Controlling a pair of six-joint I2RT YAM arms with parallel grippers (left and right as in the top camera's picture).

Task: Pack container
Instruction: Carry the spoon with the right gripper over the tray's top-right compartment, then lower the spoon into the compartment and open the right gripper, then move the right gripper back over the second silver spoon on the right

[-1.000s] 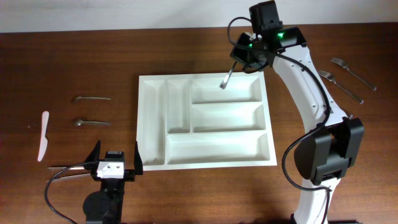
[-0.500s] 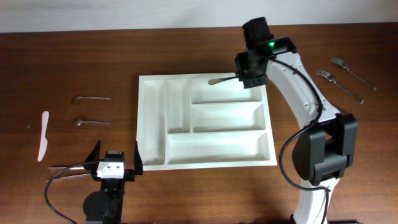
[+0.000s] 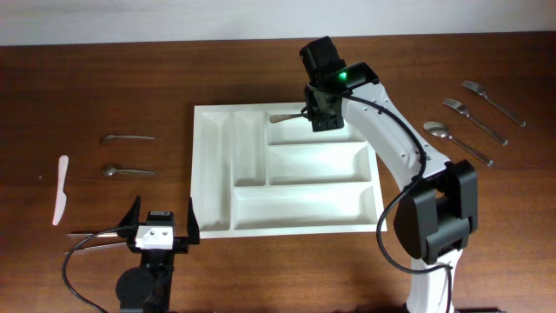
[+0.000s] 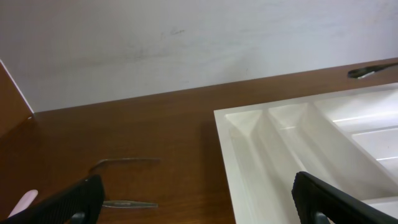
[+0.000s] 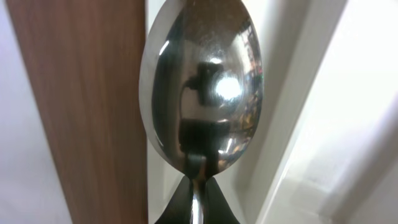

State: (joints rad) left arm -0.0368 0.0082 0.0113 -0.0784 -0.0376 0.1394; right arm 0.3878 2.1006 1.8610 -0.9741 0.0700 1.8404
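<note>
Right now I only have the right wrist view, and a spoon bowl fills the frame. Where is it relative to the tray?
Observer: The spoon is over the left end of the far wide compartment of the container. The right tool grips its handle.
Operator: Anything packed yet?
Observer: No. From overhead, all five compartments look empty.
Operator: Left arm in the way?
Observer: No. The left tool is open, with nothing between its fingers. It is by the container's near left corner, well away from the spoon.
</note>
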